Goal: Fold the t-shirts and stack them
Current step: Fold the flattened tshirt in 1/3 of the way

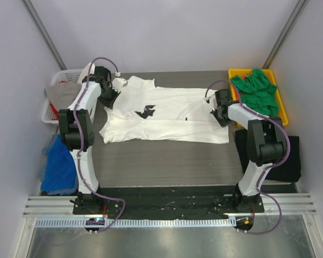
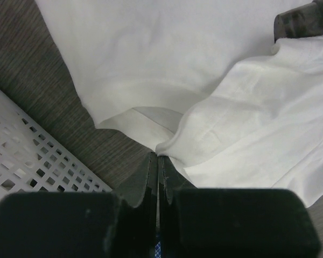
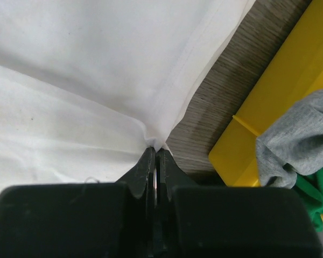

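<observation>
A white t-shirt (image 1: 161, 115) with a small black print (image 1: 146, 112) lies spread across the dark wood table, collar to the left. My left gripper (image 1: 112, 95) is shut on the white cloth (image 2: 242, 123) near the collar and sleeve, lifting a fold of it. At the shirt's right end my right gripper (image 1: 218, 110) is shut on a pinch of its hem (image 3: 151, 141). Green t-shirts (image 1: 257, 91) lie heaped in a yellow bin (image 1: 282, 102) at the back right. A black t-shirt (image 1: 282, 156) lies flat on the table's right side.
A white perforated basket (image 1: 54, 102) with grey cloth stands at the back left, its rim (image 2: 27, 161) close to my left fingers. Blue cloth (image 1: 59, 164) lies on the table's left side, at the front. A grey garment (image 3: 296, 145) shows in the yellow bin (image 3: 280, 86).
</observation>
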Available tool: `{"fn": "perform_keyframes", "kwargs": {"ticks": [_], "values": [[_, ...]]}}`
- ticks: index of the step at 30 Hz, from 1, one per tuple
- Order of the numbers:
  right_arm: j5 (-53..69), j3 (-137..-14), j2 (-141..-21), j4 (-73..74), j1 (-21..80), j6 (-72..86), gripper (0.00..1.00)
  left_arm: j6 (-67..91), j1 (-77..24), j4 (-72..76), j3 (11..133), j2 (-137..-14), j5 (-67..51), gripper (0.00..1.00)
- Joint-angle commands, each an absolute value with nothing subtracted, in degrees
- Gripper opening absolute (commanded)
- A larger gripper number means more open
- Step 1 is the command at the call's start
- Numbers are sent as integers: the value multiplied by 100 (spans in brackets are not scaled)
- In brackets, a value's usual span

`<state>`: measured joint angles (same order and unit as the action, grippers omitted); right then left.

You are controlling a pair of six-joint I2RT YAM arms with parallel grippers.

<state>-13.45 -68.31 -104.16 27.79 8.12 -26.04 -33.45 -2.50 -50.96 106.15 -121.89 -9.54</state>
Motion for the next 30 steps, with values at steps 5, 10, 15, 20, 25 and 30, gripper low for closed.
{"fn": "perform_keyframes", "kwargs": {"ticks": [5,10,15,20,25,30], "values": [[-1556,-6900,-10319,2593,782,-2619,32,-2997,-255,-4746,10960,-12103,-966,32],[-1468,-6821,-10204,2628,782,-2575,35,-2988,-422,-5254,11336,-12093,-1757,41],[-1415,-6759,-10169,2654,782,-2540,35,-3356,-746,-6237,11926,-12646,-2258,43],[-1389,-6715,-10108,2654,774,-2505,38,-3498,-1019,-6627,12287,-13191,-2355,43],[-1354,-6689,-10064,2654,773,-2479,42,-3402,-1090,-6451,12235,-13333,-2303,43],[-1292,-6645,-10063,2637,773,-2479,43,-3366,-1099,-6355,12191,-13386,-2233,43]]}}
